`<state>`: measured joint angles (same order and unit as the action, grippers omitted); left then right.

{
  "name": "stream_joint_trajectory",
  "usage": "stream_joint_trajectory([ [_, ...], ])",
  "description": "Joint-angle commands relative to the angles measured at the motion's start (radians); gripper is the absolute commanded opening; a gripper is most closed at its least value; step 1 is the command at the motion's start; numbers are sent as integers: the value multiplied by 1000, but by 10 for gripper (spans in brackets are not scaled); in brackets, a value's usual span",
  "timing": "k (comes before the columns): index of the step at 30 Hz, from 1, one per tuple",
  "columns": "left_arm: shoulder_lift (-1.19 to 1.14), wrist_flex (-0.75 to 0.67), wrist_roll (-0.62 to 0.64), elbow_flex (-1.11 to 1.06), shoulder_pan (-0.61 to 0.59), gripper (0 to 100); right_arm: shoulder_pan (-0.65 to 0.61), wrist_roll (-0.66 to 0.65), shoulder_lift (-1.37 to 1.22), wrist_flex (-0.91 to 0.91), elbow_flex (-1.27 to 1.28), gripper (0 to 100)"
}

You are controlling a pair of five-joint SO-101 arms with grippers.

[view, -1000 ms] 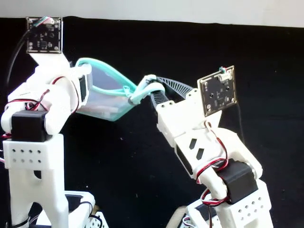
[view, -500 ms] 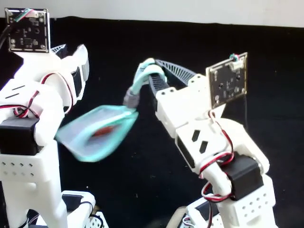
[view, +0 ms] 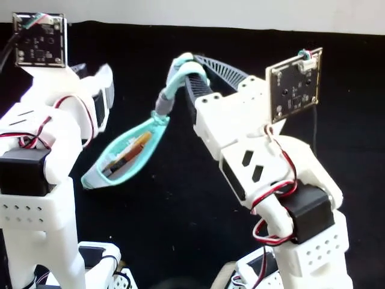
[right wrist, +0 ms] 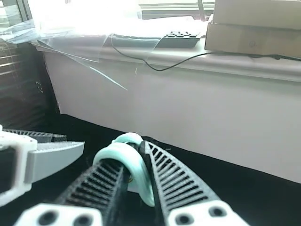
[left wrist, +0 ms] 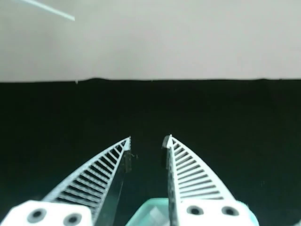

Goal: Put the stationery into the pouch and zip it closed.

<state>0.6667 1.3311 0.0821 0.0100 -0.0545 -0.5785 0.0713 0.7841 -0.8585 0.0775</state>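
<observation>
A clear pouch [view: 123, 159] with teal trim hangs tilted in the air above the black table. Orange and dark stationery [view: 129, 150] shows inside it. My right gripper [view: 187, 71] is shut on the pouch's teal loop strap [view: 179, 65], and the pouch dangles below it from a grey tab. In the right wrist view the loop [right wrist: 126, 157] sits pinched between the fingers of that gripper [right wrist: 136, 148]. My left gripper [view: 96, 81] stands open beside the pouch, apart from it. Its fingers [left wrist: 147, 139] hold nothing, and a teal corner of the pouch [left wrist: 153, 213] shows under them.
The black tabletop [view: 180, 217] lies under both arms and ends at a pale wall [view: 240, 12] at the back. The two white arm bases [view: 36, 229] stand close at the front. The left arm's finger [right wrist: 47, 153] shows near the right gripper.
The left gripper let go of the pouch's edge and opened. The pouch swung down and now hangs from the right gripper alone. The right gripper rose slightly.
</observation>
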Motion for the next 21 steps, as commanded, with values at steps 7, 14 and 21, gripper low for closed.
stream_joint_trajectory([
  [7,1,175,-3,-24,-67,139,13,-8,-61,70,-51,5],
  [14,7,124,-3,-364,-157,15,13,-9,-71,97,-56,5],
  [21,8,180,-3,-403,-153,7,12,-9,-91,216,-61,5],
])
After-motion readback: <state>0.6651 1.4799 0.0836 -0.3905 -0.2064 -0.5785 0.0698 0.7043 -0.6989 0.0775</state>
